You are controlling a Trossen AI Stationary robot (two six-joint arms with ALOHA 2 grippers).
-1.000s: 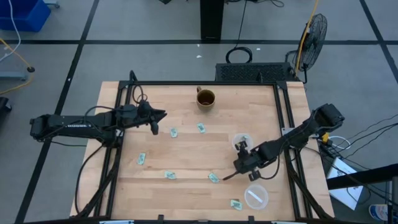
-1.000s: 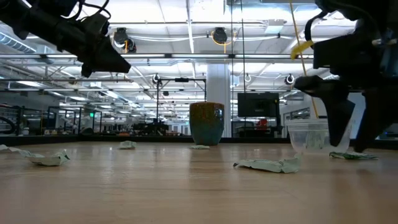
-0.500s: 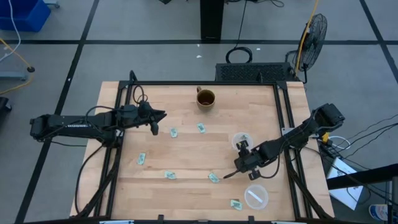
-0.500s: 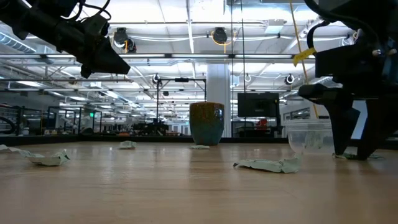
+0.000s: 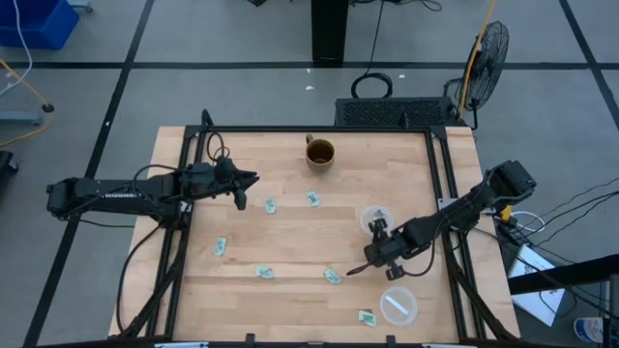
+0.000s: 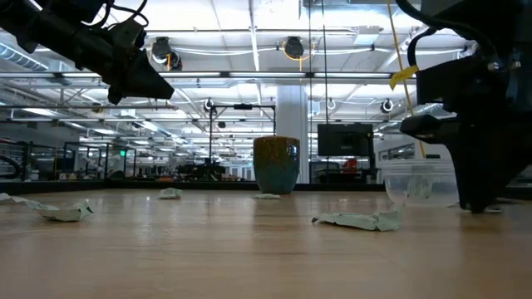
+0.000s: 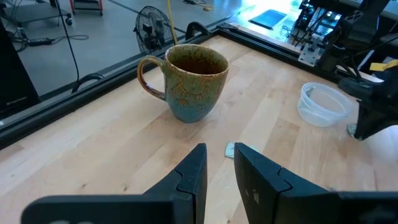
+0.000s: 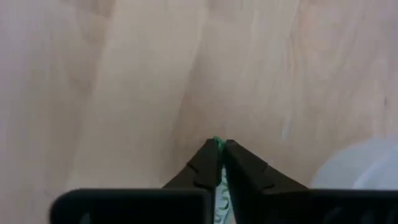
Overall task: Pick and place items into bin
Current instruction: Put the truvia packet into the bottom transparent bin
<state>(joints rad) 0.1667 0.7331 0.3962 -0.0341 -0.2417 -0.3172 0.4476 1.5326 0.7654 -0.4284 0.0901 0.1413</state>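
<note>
- While the left gripper (image 5: 253, 178) hangs above the table (image 5: 290, 242) w/ fingers a slit apart, the mug (image 5: 320, 153) stands beyond.
- Right gripper (image 8: 220, 147) pinches a green wrapper (image 8: 221, 186) between closed tips, low by the cups (image 5: 376, 218).
- Other wrappers (image 5: 265, 273) lie scattered apart.

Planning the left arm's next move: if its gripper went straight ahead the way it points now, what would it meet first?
Probably the small green wrapper on the table just past the left gripper, whose fingers stand slightly apart. The brown mug sits farther along, a little to one side. Depth is unclear.
</note>
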